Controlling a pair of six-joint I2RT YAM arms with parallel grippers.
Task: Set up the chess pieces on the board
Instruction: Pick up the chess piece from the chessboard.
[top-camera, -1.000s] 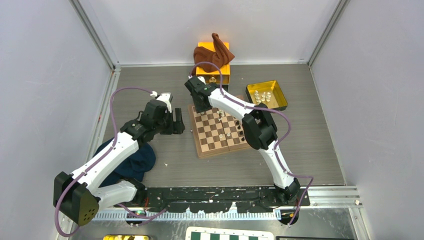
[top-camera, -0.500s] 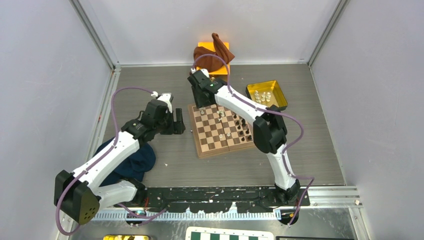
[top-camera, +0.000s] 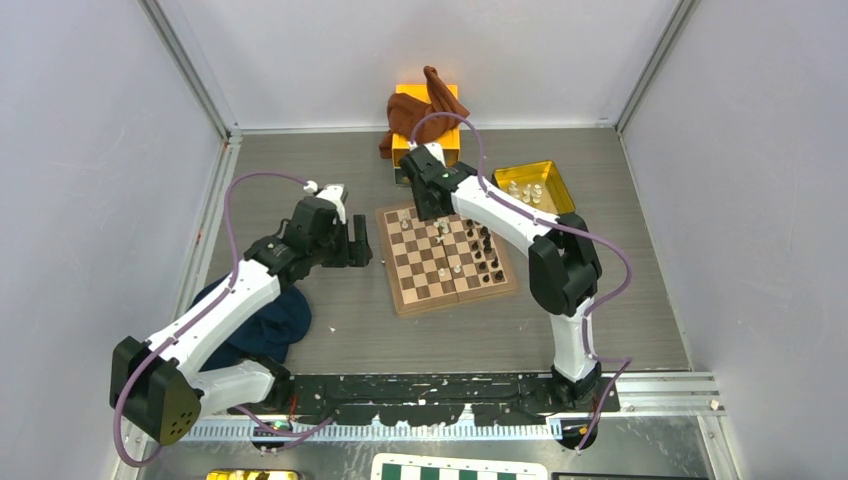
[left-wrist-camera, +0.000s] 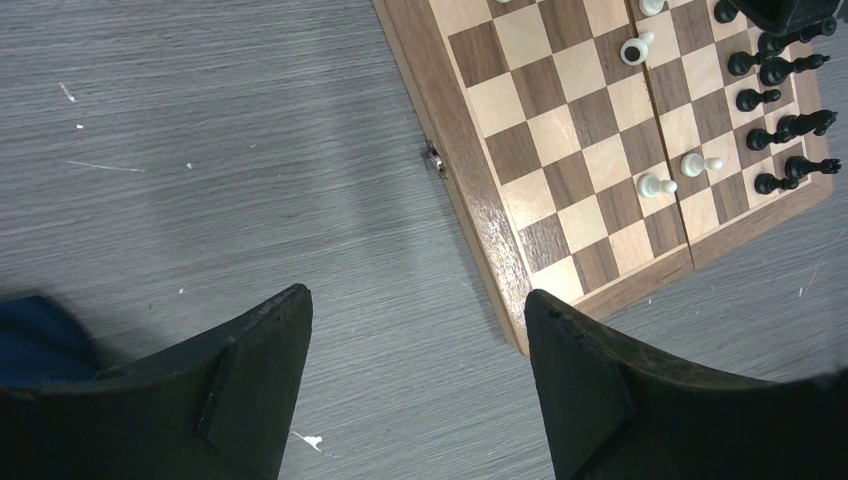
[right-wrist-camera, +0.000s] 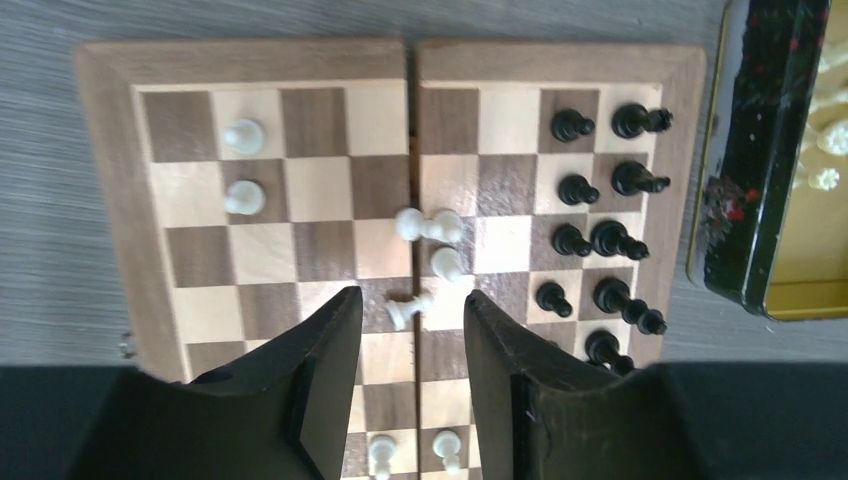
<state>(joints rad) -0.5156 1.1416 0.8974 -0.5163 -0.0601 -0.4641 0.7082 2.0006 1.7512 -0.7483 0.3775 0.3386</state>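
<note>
Quick look at where things stand. The board (top-camera: 418, 283) sits mid-table, angled a bit, with the right arm reaching over it.

The right gripper (right-wrist-camera: 412, 300) hangs above the board with its fingers spread apart and nothing between them. In its wrist cam the two tips frame a tipped white piece (right-wrist-camera: 410, 309) lying on its side right by the board's centre seam, but they aren't touching it.

The left gripper (left-wrist-camera: 412, 300) is parked just left of the board over bare table (top-camera: 620, 300). Its jaws are wide apart too, and it holds nothing.

Pieces:
- The dark pieces (right-wrist-camera: 600, 240) stand in two rows along the board's right side.
- The white pieces (right-wrist-camera: 243, 166) are scattered: a couple upright on the left part, a little cluster near the middle, and a few more elsewhere.
- More white ones (top-camera: 524, 190) still sit in the yellow tray (top-camera: 563, 188), just off the board's far right corner.

Other stuff: an orange box (top-camera: 450, 143) at the far edge with a brown cloth (top-camera: 425, 108) draped over it, and a blue cloth (top-camera: 265, 325) under the left arm at the near left.
</note>
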